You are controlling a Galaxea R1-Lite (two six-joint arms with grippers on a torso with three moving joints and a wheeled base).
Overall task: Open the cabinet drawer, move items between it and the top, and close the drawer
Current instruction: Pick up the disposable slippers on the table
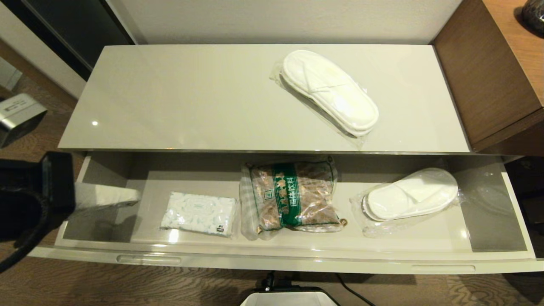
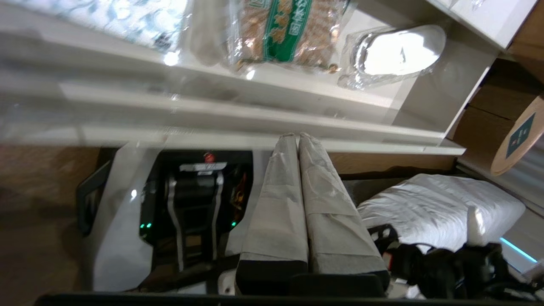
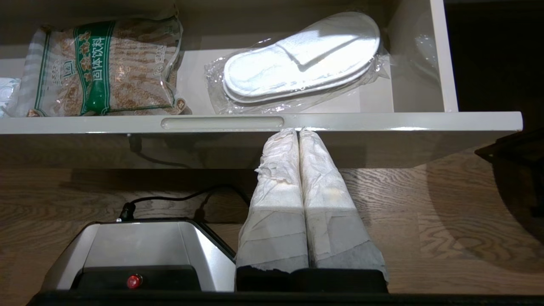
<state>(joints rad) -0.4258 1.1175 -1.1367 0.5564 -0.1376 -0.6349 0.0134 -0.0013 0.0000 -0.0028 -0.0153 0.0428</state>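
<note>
The left hand point(image 2: 297, 137) is clenched with nothing between its taped fingers point(image 2: 278, 204), tips pressed together over the left end of the cabinet drawer point(image 1: 272, 257). In the head view its arm sits at the drawer's left end. The right hand point(image 3: 297, 131), likewise clenched and empty, hangs below the drawer front near the right slot handle point(image 3: 222, 123). The drawer stands pulled out; inside lie the tissue pack point(image 1: 199, 213), the snack bag point(image 1: 293, 196) and one pair of wrapped slippers point(image 1: 410, 194); another wrapped pair point(image 1: 330, 91) rests on the top point(image 1: 178, 97). Risks, as I judge them: a clenched hand reaching in would only shove the soft tissue pack aside; the glossy wrap on the slippers may slip from a pinch; the arm could knock the drawer's side wall; a bag left standing high could jam on closing
</note>
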